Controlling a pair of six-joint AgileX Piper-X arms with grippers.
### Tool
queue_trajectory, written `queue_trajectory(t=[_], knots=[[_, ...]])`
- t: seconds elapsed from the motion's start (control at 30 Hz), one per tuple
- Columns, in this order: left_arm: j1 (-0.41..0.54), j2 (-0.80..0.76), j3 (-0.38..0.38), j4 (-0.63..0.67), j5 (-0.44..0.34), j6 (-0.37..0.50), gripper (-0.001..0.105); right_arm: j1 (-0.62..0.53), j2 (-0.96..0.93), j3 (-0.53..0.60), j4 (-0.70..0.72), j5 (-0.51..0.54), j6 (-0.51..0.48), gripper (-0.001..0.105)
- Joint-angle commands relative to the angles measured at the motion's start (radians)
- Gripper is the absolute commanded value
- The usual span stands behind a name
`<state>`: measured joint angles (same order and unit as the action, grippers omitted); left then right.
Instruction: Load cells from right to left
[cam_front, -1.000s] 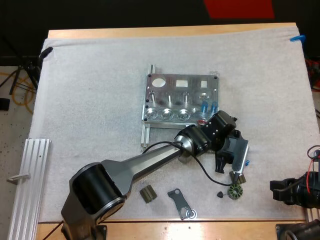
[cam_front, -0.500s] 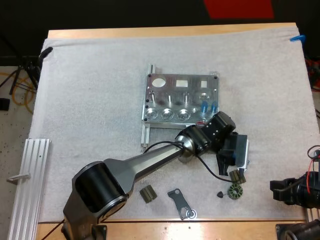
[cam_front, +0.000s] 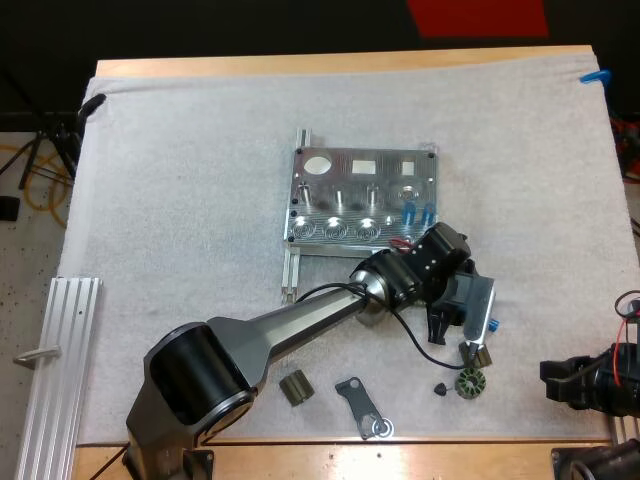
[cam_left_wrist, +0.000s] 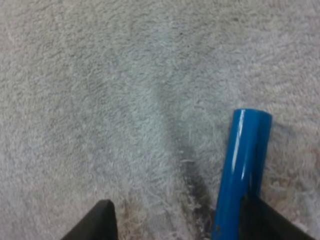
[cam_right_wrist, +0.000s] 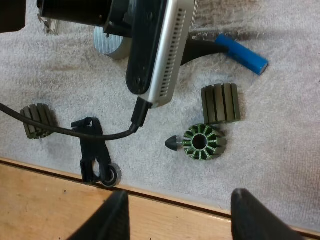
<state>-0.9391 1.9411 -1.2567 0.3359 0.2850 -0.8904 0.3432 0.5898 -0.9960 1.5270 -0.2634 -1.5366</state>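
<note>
The left end effector (cam_left_wrist: 182, 225) was held open, low over the white mat (cam_left_wrist: 100, 75); a bright blue cylinder (cam_left_wrist: 243, 170) was seen lying on the mat between its fingers (cam_left_wrist: 100, 225), just beside one of them, near the silver metal fixture (cam_front: 365, 195); the right end effector (cam_right_wrist: 184, 215) was held open over the edge of the wooden table (cam_right_wrist: 50, 200).

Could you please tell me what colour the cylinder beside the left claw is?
The cylinder is bright blue; the left wrist view shows it best.
</note>
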Motion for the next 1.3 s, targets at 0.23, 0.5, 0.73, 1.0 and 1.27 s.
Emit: queue_trajectory(t=[0.23, 0.5, 0.73, 1.0, 1.27], knots=[[0.000, -0.005, -0.007, 0.119, -0.057, 0.207, 0.052, -0.004, -0.007, 0.001, -0.004, -0.010, -0.016, 0.046], [0.000, -0.003, -0.007, 0.110, -0.039, 0.217, 0.052, -0.004, -0.004, 0.001, -0.004, -0.010, -0.023, 0.046], [0.000, -0.003, -0.007, 0.109, -0.039, 0.216, 0.052, -0.004, -0.004, 0.001, -0.004, -0.010, -0.023, 0.046], [-0.002, 0.002, -0.007, 0.108, -0.015, 0.216, 0.047, -0.004, -0.004, 0.001, -0.004, -0.019, -0.023, 0.046], [-0.020, 0.010, -0.007, 0.106, -0.041, 0.223, 0.026, -0.004, -0.004, 0.001, -0.004, -0.033, -0.027, 0.046]])
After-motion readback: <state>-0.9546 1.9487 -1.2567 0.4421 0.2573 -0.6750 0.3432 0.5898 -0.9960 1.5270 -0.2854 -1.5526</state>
